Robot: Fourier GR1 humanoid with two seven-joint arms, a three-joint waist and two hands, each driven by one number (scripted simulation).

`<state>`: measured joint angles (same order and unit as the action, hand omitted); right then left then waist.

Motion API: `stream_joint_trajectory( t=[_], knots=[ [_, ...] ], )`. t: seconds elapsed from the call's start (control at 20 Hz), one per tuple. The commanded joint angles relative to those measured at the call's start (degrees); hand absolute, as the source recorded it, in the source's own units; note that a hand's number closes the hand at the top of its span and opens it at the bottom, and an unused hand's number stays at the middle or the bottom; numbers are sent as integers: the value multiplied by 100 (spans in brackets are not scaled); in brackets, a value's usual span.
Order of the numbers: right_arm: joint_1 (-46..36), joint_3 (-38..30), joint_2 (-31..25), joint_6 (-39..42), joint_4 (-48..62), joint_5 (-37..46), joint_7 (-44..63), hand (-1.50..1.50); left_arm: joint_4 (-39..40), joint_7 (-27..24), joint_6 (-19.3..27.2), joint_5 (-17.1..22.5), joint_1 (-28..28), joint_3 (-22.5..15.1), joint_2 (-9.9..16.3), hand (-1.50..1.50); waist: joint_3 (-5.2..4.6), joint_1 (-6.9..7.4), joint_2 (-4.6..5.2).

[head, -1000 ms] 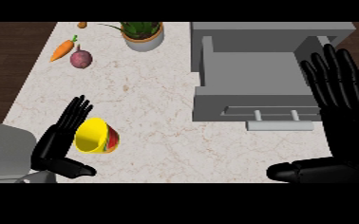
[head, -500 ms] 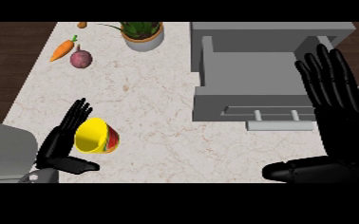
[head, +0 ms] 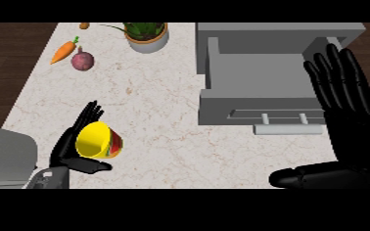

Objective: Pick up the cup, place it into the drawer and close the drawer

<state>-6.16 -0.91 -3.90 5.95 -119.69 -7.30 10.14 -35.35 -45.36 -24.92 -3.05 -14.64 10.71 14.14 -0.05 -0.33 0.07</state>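
A yellow cup (head: 98, 141) with a red and green side stands upright on the marble counter (head: 159, 103) at the lower left, mouth up. My left hand (head: 72, 142) stands beside it on its left, fingers straight and thumb under the cup's near side, not curled round it. The grey drawer (head: 264, 73) stands pulled out at the right, with nothing inside and its handle (head: 288, 127) facing me. My right hand (head: 339, 85) is held up open over the drawer's right side, fingers straight.
A potted plant (head: 147, 35) stands at the counter's far edge. A carrot (head: 63, 51) and a purple beet (head: 82, 60) lie at the far left. A grey appliance corner (head: 16, 159) shows at the lower left.
My left hand has shifted slightly right and closer to the cup. My right hand has drifted a little left and down over the drawer.
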Motion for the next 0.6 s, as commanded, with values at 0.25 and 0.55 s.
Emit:
stream_joint_trajectory(
  t=[0.25,0.55],
  knots=[
    [-245,-218,-154,20,-107,-250,324,-150,453,-469,-495,187,-222,-39,-79,-150,1,9,-2],
    [393,-47,-21,254,-77,-169,-242,-150,885,-517,-878,310,-568,-31,4,-150,1,-37,-1]
  ],
)
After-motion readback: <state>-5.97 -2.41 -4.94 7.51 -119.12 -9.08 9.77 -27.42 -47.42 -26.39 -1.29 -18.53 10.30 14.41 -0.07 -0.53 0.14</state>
